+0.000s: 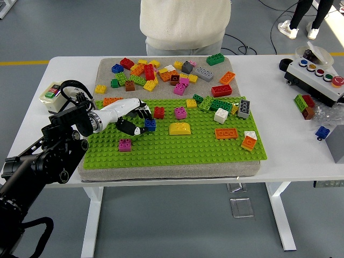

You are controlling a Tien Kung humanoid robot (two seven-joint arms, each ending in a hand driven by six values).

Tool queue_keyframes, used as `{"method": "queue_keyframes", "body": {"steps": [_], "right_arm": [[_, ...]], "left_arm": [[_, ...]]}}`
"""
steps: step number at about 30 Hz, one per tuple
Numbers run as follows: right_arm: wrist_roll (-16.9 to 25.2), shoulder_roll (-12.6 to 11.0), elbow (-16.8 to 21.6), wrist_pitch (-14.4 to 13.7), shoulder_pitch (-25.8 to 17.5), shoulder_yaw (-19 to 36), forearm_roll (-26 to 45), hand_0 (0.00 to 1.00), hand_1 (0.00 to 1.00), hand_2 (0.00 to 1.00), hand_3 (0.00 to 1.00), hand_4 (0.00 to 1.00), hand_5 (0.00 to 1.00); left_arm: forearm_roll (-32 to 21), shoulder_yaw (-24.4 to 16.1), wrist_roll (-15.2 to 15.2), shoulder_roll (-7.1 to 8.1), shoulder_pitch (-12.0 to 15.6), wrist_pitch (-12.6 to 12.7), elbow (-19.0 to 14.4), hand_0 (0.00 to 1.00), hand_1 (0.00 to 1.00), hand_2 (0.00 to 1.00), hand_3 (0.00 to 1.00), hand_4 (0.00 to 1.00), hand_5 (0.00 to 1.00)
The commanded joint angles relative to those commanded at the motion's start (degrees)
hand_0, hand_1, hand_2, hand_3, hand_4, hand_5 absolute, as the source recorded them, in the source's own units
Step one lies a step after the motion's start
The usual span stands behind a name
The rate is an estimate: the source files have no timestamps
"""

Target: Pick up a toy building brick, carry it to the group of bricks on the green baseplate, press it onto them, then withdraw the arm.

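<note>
— Seeing the left hand (130, 115) clearly? 
— Only partly. Reaching in from the left over the green baseplate (177, 148), black fingers (141, 109) curling around a blue brick (150, 124), thumb tucking under from the near side. Gripping it, by the look of things, though hard telling whether lifting it clear of the studs or resting it there. Covering part of the orange brick (110, 100) just behind the wrist too.
— Anything else cut off? 
— Showing only a cream-coloured torso (185, 21) of the person at the far side, with no hands visible. Cropping a second pair of legs (301, 16) at the top right corner.
— And around the fingers? 
— Sitting just beyond the fingertips: a red brick (159, 112). Lying further right of them: a magenta brick (180, 113) and a yellow domed piece (179, 128). Standing nearer than the thumb: another magenta brick (124, 144).
— The group on the baseplate? 
— Clustering well to the right of the fingers: green bricks (212, 103), a white brick (221, 115) and a grey brick (243, 108).
— Any containers? 
— Holding a dark piece, a clear dish (315, 54) on the control box (314, 78) far right. Contents too small to name.
</note>
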Motion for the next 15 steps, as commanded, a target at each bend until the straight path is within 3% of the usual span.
{"method": "queue_keyframes", "body": {"steps": [15], "right_arm": [[0.12, 0.1, 0.0, -0.09, -0.3, 0.12, 0.0, 0.728, 0.655, 0.703, 0.569, 0.908, 0.499]], "left_arm": [[0.0, -0.12, 0.21, 2.2, 3.24, -3.08, -6.42, 0.707, 0.608, 0.569, 0.547, 0.603, 0.012]]}}
